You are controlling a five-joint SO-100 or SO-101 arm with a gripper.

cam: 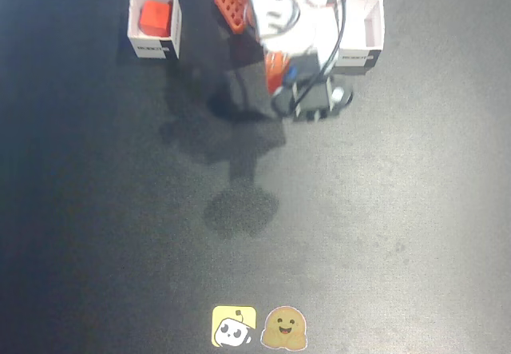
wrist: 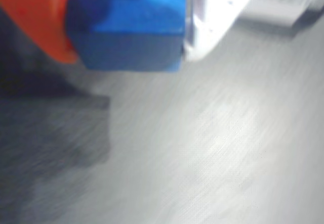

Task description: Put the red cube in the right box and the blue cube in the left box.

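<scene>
Pinched between the orange and white jaws, the blue cube (wrist: 126,24) is carried above the dark surface (cam: 359,226), near the empty white box (cam: 375,26). The red cube (cam: 154,17) is already boxed. Released early, the cube could be dropped outside or caught on the rim.

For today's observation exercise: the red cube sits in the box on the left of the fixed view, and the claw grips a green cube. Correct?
Not quite. The cube in the claw is blue, not green: the wrist view shows the blue cube. The red cube does sit in the left box.
</scene>
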